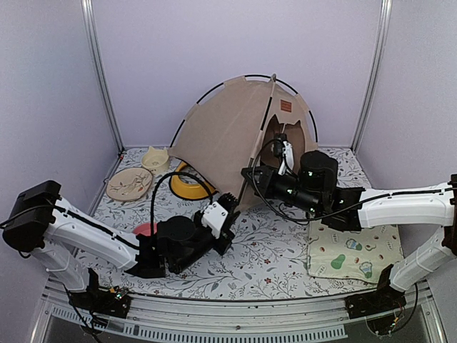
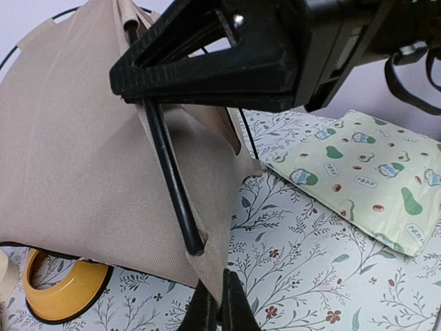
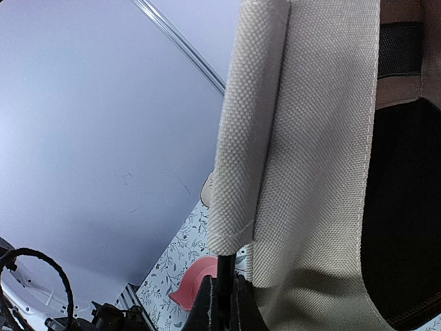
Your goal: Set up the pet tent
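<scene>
The pet tent (image 1: 221,136) stands at the back middle of the table, tan fabric with thin black poles. My left gripper (image 1: 230,207) is at its near bottom corner. In the left wrist view it (image 2: 220,312) is shut on the fabric corner of the tent (image 2: 83,158), just below the pocket that holds the end of a black pole (image 2: 169,179). My right gripper (image 1: 249,174) sits higher on that same edge. In the right wrist view it (image 3: 222,307) is shut on the pole (image 3: 224,267) where it leaves the tent's fabric sleeve (image 3: 241,138).
A yellow double-bowl feeder (image 1: 187,184) lies partly under the tent's left side. A cream mat with green prints (image 1: 353,254) lies at the right front. A beige plate (image 1: 129,184) and a cat-eared bowl (image 1: 155,158) sit at back left. A pink item (image 1: 145,229) shows behind my left arm.
</scene>
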You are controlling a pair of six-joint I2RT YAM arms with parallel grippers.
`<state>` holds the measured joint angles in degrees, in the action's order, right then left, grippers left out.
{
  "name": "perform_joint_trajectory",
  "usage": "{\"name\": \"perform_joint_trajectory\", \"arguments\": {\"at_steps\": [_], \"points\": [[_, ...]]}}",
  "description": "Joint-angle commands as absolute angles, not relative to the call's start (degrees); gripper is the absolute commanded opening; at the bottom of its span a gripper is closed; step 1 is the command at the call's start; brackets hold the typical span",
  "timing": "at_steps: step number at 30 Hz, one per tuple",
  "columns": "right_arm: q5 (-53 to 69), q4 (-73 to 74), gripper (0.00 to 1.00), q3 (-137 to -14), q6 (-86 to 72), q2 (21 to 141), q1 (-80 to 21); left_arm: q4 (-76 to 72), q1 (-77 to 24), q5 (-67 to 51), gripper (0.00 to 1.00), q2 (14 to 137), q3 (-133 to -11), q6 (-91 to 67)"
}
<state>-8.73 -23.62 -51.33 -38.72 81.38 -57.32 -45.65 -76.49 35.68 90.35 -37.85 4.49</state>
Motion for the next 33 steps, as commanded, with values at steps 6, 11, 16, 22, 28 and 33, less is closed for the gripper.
{"name": "perform_joint_trajectory", "arguments": {"at_steps": [6,11,16,22,28,33], "points": [[-14.5,-24.5,0.00,-52.6,-37.4,80.1,-55.1,-44.4,-79.5,31.6,0.00,89.6,-37.9,4.3],[-12.8,-24.0,0.00,-52.5,-37.4,80.6,-55.2,-43.1,-78.8,32.3,0.00,89.2,-38.7,2.7],[-11.6,-24.0,0.00,-51.5,-38.2,80.7,-55.1,-40.4,-76.9,31.7,0.00,88.0,-39.9,-0.2],[-11.8,-23.9,0.00,-50.1,-38.8,80.1,-55.2,-39.6,-75.8,30.5,0.00,87.6,-40.6,-0.7],[-11.5,-23.3,0.00,-50.0,-38.7,80.0,-55.2,-38.7,-74.8,29.6,0.00,86.9,-40.5,-3.1],[-11.7,-22.8,0.00,-49.7,-38.4,80.1,-55.2,-38.7,-74.8,28.2,0.00,86.1,-40.6,-3.0]]}}
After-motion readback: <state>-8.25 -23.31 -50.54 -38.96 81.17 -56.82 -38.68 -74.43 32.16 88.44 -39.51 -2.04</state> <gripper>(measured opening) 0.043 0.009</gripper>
